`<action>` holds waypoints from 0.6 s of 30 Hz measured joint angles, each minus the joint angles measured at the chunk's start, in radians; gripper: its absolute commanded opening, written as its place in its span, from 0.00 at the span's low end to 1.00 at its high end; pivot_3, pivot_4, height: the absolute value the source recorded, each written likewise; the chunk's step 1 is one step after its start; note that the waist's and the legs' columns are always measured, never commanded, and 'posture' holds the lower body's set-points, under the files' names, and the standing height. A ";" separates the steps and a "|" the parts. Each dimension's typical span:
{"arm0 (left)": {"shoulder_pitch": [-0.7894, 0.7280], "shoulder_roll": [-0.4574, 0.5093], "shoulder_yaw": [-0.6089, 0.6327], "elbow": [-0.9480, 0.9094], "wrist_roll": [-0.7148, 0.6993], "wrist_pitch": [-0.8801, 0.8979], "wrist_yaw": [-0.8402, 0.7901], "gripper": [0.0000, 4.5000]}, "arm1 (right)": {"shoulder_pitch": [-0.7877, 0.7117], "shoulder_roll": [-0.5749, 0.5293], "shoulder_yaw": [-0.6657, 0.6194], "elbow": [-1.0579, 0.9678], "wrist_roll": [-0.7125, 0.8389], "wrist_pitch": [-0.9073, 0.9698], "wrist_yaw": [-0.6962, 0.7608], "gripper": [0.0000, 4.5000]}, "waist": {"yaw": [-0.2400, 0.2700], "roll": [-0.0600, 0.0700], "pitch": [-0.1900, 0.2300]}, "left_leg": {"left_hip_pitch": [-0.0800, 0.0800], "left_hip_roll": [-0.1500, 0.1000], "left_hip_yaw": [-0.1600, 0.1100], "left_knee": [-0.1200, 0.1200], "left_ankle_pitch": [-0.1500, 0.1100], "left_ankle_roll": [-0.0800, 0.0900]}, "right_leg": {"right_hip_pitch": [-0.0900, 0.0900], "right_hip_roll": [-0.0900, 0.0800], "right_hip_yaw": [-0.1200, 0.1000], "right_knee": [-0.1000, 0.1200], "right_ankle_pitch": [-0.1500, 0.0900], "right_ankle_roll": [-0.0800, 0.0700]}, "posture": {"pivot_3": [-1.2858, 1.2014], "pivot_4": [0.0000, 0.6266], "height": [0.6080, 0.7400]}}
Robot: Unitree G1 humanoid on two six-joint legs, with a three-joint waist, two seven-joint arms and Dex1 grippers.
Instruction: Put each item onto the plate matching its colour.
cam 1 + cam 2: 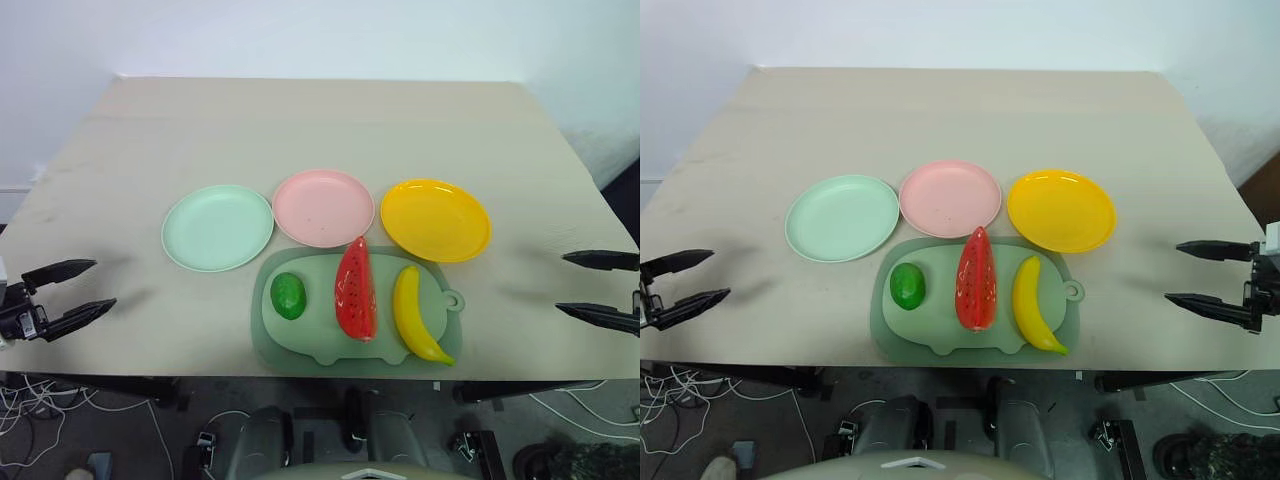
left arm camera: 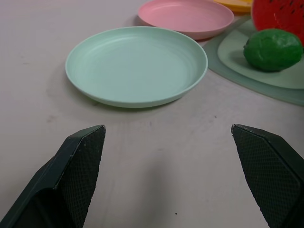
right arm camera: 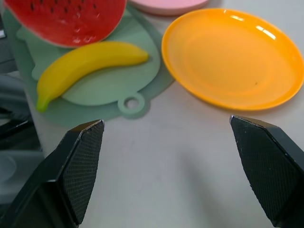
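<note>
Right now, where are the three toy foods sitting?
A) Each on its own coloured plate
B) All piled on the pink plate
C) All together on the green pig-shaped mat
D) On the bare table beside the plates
C: the green fruit, watermelon wedge and banana all lie side by side on the pig-shaped mat, with nothing on any plate.

Three plates [image 1: 218, 228], three toy foods [image 1: 356, 290], one pig-shaped mat [image 1: 310, 340].

Bare table [image 1: 110, 250] lies between each open hand and the 3 toys on the mat [image 1: 320, 345].
</note>
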 measured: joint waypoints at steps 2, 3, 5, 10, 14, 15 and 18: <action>-0.006 0.000 0.000 0.030 0.006 -0.008 -0.005 0.99 | 0.014 -0.014 -0.002 0.021 0.002 -0.023 0.001 1.00 | 0.000 0.000 0.000 | 0.000 0.000 0.001 0.000 0.000 0.000 | 0.000 0.000 0.000 0.000 0.000 0.000 | 0.52 0.24 0.97; -0.012 0.001 0.001 0.051 0.011 -0.017 -0.007 0.99 | 0.021 -0.024 -0.004 0.035 0.006 -0.032 0.002 1.00 | 0.000 0.000 0.000 | 0.000 0.000 0.001 0.000 0.000 0.000 | 0.000 0.000 0.000 0.000 0.000 0.000 | 0.52 0.24 0.97; -0.018 0.004 -0.001 0.083 0.019 -0.026 -0.016 0.99 | 0.039 -0.036 -0.014 0.047 0.019 -0.049 0.002 1.00 | 0.000 0.000 0.000 | 0.000 0.000 0.000 0.000 0.000 0.000 | 0.000 0.000 0.000 0.000 0.000 0.000 | 0.52 0.24 0.97; -0.050 0.033 -0.017 0.063 0.007 -0.009 -0.023 0.99 | 0.087 -0.053 -0.011 0.088 0.068 -0.101 0.004 1.00 | 0.003 0.000 0.000 | 0.000 0.000 0.000 0.000 0.000 0.000 | 0.000 0.000 0.000 0.000 0.000 0.000 | 0.52 0.24 0.97; -0.036 0.041 -0.029 -0.003 -0.030 0.008 -0.023 0.99 | 0.089 -0.072 0.051 0.131 0.107 -0.140 0.004 1.00 | -0.002 0.000 0.000 | 0.000 0.000 0.001 0.000 0.000 0.000 | 0.000 0.000 0.001 0.000 0.000 0.000 | 0.52 0.24 0.97; -0.027 0.041 -0.034 -0.014 -0.034 0.008 -0.023 0.99 | 0.088 -0.075 0.064 0.140 0.117 -0.149 0.004 1.00 | -0.004 0.000 0.000 | 0.000 0.000 0.001 0.000 0.000 0.000 | 0.000 0.000 0.001 0.000 0.000 0.000 | 0.52 0.24 0.97; 0.001 0.041 -0.035 -0.023 -0.048 0.003 -0.023 0.99 | 0.098 -0.093 0.111 0.157 0.156 -0.185 0.005 1.00 | -0.007 0.001 0.001 | 0.000 0.001 0.001 0.000 0.000 0.000 | 0.000 0.000 0.001 0.000 0.000 0.000 | 0.52 0.24 0.97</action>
